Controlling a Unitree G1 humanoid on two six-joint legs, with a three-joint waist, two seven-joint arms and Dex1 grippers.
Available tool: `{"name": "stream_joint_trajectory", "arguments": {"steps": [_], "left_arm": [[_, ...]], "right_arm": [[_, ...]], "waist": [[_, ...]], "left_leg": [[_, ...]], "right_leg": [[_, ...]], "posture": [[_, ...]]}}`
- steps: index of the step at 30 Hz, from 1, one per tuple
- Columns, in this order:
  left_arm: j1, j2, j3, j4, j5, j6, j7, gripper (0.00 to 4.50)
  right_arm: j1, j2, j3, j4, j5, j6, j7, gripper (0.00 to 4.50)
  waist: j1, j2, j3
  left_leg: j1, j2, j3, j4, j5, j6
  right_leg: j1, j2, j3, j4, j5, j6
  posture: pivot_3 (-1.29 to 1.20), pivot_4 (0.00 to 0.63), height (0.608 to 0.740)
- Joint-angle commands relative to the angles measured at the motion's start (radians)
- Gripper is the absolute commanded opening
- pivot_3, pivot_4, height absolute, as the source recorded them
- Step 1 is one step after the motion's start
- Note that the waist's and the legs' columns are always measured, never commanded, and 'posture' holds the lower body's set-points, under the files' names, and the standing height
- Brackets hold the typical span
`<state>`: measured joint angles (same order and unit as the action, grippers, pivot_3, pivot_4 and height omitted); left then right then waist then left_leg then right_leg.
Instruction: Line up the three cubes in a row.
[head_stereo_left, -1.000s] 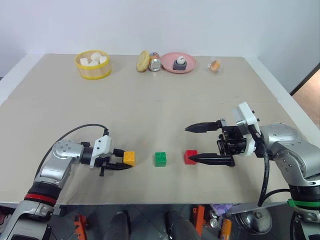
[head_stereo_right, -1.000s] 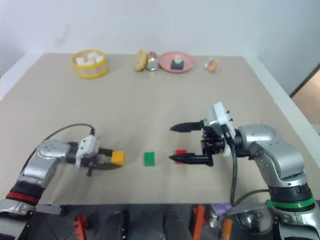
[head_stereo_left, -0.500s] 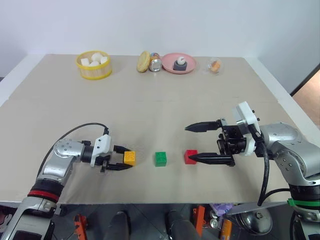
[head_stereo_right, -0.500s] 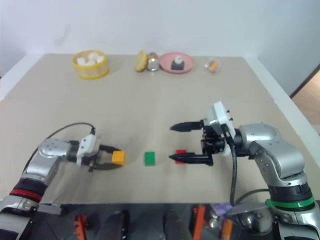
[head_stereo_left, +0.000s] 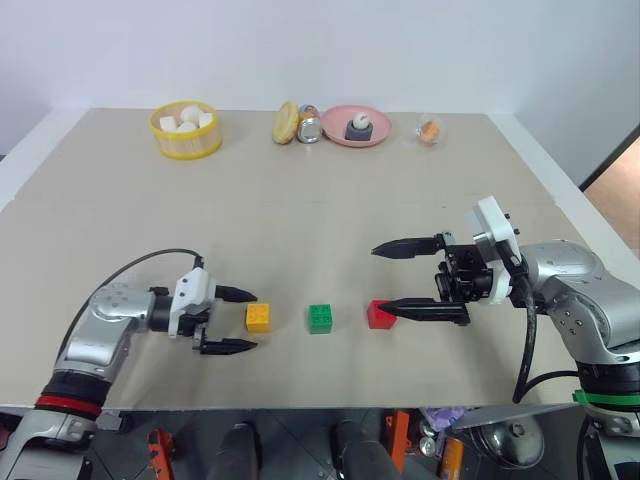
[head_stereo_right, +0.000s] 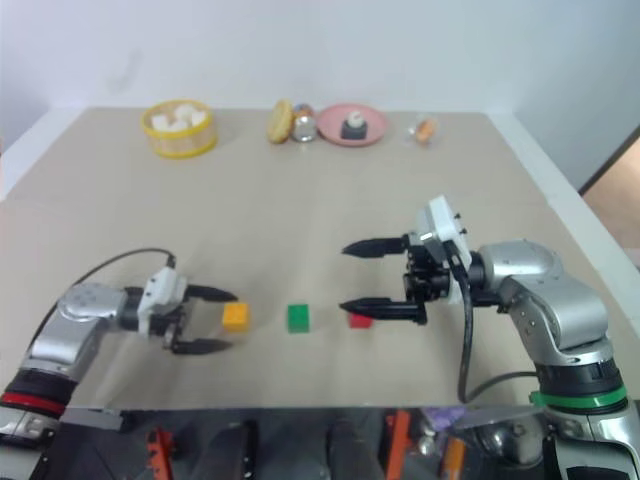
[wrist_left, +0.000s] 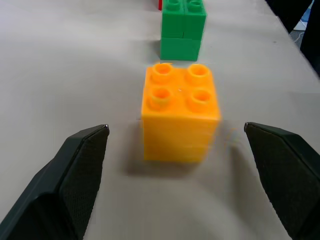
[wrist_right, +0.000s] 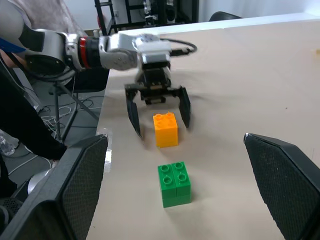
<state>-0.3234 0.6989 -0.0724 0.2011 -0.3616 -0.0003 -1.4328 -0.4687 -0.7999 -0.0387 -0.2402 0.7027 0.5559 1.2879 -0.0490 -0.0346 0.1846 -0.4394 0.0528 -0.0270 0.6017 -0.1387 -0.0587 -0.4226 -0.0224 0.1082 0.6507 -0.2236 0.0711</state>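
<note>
Where studs face up, orange cube stands free.

This looks like a robotics lab or test room. A wide, plain beige table stands against bare white walls, laid out with small practice props: along its far edge sit a round yellow plastic basket of white lumps and a pink plastic plate. Past the table's edge, the right wrist view shows black metal stands and loose cables on a grey floor.
</note>
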Motion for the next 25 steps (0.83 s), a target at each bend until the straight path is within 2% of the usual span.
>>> {"name": "stream_joint_trajectory", "arguments": {"steps": [1,7,9,11,16,18,20,25], "left_arm": [[0.052,0.086,0.090,-0.055,-0.042,0.023,-0.015,4.48],[0.188,0.217,0.236,-0.093,-0.097,0.058,-0.039,4.48],[0.211,0.226,0.286,-0.100,-0.108,0.074,0.001,4.48],[0.201,0.211,0.338,-0.106,-0.120,0.144,0.110,4.48],[0.152,0.091,0.455,-0.195,-0.150,0.347,0.509,4.48],[0.133,-0.001,0.497,-0.273,-0.147,0.454,0.741,4.48],[0.127,-0.083,0.527,-0.334,-0.157,0.499,0.884,4.48],[0.188,-0.212,0.515,-0.470,-0.171,0.541,1.025,4.48]], "right_arm": [[-0.032,-0.002,-0.015,0.002,0.005,-0.018,0.015,4.50],[-0.053,-0.012,-0.024,0.032,-0.008,-0.032,0.028,4.50],[-0.065,-0.010,-0.027,0.054,-0.023,-0.046,0.020,4.50],[-0.079,-0.001,-0.033,0.085,-0.047,-0.066,-0.005,4.50],[-0.110,0.053,-0.068,0.207,-0.140,-0.126,-0.170,4.50],[-0.086,0.101,-0.116,0.266,-0.168,-0.136,-0.306,4.50],[-0.050,0.147,-0.161,0.296,-0.191,-0.149,-0.418,4.50],[0.007,0.254,-0.253,0.297,-0.217,-0.163,-0.651,4.50]], "waist": [[-0.002,0.000,0.000],[-0.001,0.000,0.000],[-0.001,0.001,0.000],[0.001,0.000,0.000],[0.002,0.000,0.000],[0.002,0.000,0.000],[0.002,-0.001,0.000],[0.001,-0.001,0.000]], "left_leg": [[0.000,0.000,0.000,0.000,0.000,0.000],[0.000,0.001,0.001,-0.001,0.000,0.000],[0.000,0.001,0.003,-0.001,0.000,0.000],[0.000,0.001,0.003,-0.001,0.000,0.000],[0.000,0.004,0.006,0.001,0.000,0.000],[-0.001,0.004,0.007,0.001,0.000,0.000],[-0.001,0.004,0.006,0.001,0.000,0.000],[-0.001,0.004,0.005,-0.002,0.000,-0.001]], "right_leg": [[0.000,0.000,0.000,0.000,0.000,0.000],[-0.002,-0.001,0.000,0.000,0.000,-0.001],[-0.002,-0.001,0.000,0.000,0.000,-0.001],[-0.002,-0.001,0.000,0.000,0.000,-0.001],[-0.001,-0.002,-0.002,0.000,0.000,-0.001],[-0.001,-0.002,-0.001,0.000,0.001,0.000],[0.000,-0.001,-0.001,0.000,0.001,0.000],[0.000,0.001,0.000,0.000,0.001,0.005]], "posture": [[0.00,0.150,0.740],[0.00,0.150,0.740],[0.00,0.150,0.740],[0.00,0.150,0.740],[0.00,0.150,0.740],[0.00,0.150,0.740],[0.00,0.150,0.740],[0.00,0.150,0.740]]}}
